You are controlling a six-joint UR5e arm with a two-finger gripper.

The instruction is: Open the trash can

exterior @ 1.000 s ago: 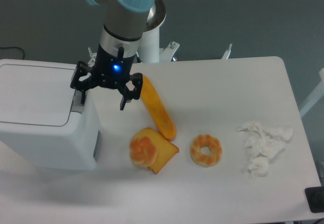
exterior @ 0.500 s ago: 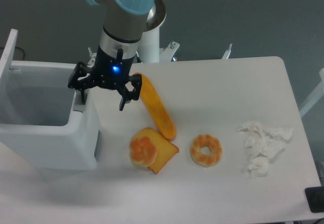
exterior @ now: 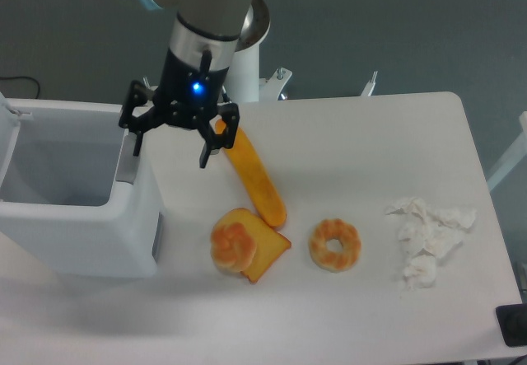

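The trash can [exterior: 90, 233] is a large white boxy bin at the left of the table. Its lid [exterior: 6, 114] stands swung up at the far left edge, and the hollow inside shows. A grey push tab [exterior: 126, 166] sits on the bin's right rim. My gripper [exterior: 170, 149] hangs open just above and to the right of that rim. One finger [exterior: 136, 144] is over the tab and the other finger [exterior: 205, 155] is over the table, with nothing between them.
An orange baguette-like loaf [exterior: 254, 179] lies just right of the gripper. A croissant on a toast slice [exterior: 240, 244], a doughnut [exterior: 335, 245] and crumpled white tissue [exterior: 428, 240] lie on the white table [exterior: 370, 142]. The arm's white base [exterior: 247, 68] stands at the back.
The lid, flat and closed a second ago, has swung up and further back to the left. The gripper has risen slightly.
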